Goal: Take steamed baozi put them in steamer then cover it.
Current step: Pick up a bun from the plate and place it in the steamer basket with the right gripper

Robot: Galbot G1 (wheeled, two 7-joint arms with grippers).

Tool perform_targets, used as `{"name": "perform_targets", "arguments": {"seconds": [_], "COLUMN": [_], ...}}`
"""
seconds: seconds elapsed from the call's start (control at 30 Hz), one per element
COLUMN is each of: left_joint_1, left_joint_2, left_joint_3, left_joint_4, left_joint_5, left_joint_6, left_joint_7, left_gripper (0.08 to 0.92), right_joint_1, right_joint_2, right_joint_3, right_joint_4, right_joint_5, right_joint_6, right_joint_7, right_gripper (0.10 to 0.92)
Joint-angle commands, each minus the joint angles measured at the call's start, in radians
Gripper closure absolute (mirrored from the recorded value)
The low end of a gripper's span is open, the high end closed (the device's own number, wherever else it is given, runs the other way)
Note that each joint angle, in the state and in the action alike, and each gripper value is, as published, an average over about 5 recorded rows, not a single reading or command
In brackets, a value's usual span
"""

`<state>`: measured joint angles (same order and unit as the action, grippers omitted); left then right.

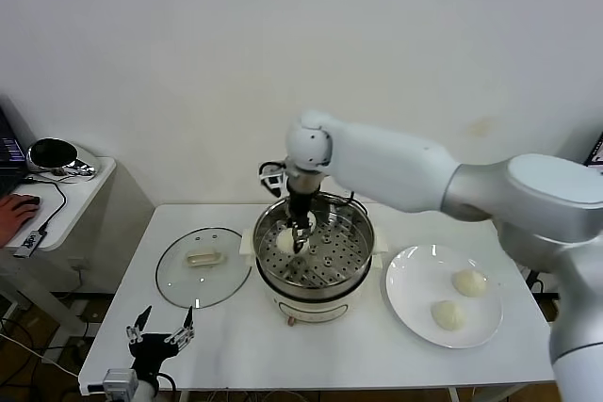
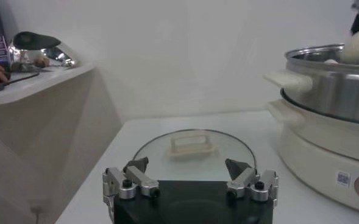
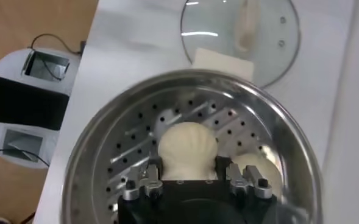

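Steel steamer (image 3: 106, 152), right tool (image 3: 188, 176) grasping baozi (image 3: 187, 149), second bun (image 3: 259, 171) beside, left tool (image 1: 160, 331) released

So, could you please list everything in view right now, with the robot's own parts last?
Smooth cream-white steamed buns: four; two on the plate, one on the steamer tray, one in the right claw.
Round shiny steel steamer pot: one, cream base, table centre.
Round clear glass lid: one, cream handle, flat, left of pot.
Flat white plate: one, right of pot.
White table: one.
Right claw: shut on a bun, inside pot.
Left claw: open, low at the table's near-left edge.
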<state>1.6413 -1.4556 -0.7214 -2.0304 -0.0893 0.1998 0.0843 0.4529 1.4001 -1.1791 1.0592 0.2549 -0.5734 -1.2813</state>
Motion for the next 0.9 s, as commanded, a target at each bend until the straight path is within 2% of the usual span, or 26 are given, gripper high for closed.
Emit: {"name": "perform_targets", "arguments": {"seconds": [0.03,0.47,0.57,0.77,0.9], "left_joint_1": [-0.001,0.0,0.002,0.002,0.004], "left_joint_2": [-0.002,-0.01,-0.008,-0.012,-0.012], "left_joint_3": [0.001,0.009,0.008,0.01,0.01], "left_joint_4": [0.005,0.003,0.004,0.003,-0.002], "left_joint_5": [-0.005,-0.004,-0.004,-0.002,0.001], "left_joint_6": [0.002,0.001,0.0,0.0,0.001], "left_joint_7": [0.0,0.001,0.0,0.0,0.001], "left_gripper": [0.177,0.177,0.177,0.177,0.177], "right_joint_1": [-0.04,-0.053,-0.052,-0.039,0.0], "right_joint_2": [0.069,0.073,0.067,0.036,-0.043], "right_joint_3": [-0.027,0.001,0.002,0.02,0.045], "right_joint_4": [-0.049,-0.057,-0.051,-0.024,0.041], "right_joint_5": [-0.039,-0.034,-0.026,-0.008,0.009], "right_joint_6": [0.004,0.0,-0.002,-0.008,-0.004], "right_joint_7": [0.012,0.034,0.044,0.052,0.028], "right_gripper": [0.491,0.482,0.425,0.257,0.209]}}
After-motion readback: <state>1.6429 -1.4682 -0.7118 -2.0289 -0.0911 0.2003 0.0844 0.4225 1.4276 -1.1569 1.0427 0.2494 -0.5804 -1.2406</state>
